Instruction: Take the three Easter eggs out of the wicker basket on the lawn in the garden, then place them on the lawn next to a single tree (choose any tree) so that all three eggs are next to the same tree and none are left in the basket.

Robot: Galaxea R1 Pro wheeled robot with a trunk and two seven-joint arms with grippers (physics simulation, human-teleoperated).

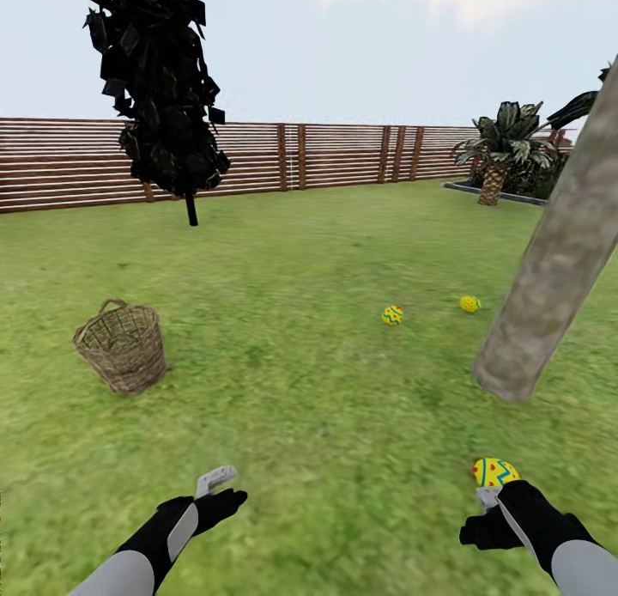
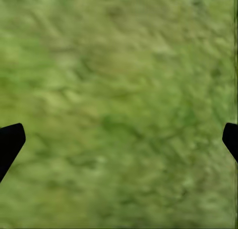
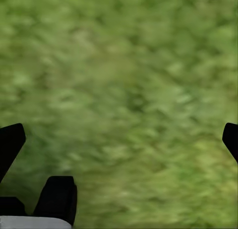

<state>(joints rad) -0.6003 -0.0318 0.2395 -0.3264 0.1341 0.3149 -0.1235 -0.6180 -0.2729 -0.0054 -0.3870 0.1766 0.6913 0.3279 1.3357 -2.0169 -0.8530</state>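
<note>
The wicker basket (image 1: 121, 347) stands tilted on the lawn (image 1: 292, 390) at the left, and the part of its inside that I see is bare wicker. Two Easter eggs (image 1: 392, 314) (image 1: 469, 303) lie on the grass left of the thick leaning tree trunk (image 1: 549, 270). A third egg (image 1: 494, 471) rests on the grass just beyond my right gripper (image 1: 485, 514), near the trunk's foot. My right gripper (image 3: 119, 140) is open over bare grass. My left gripper (image 1: 221, 491) (image 2: 119, 140) is open too, low over the lawn.
A thin-trunked tree with near-black foliage (image 1: 163, 89) stands at the back left. A brown slat fence (image 1: 343, 154) closes the far side, with a spiky palm-like plant (image 1: 502, 149) at the back right. Open grass lies between basket and trunk.
</note>
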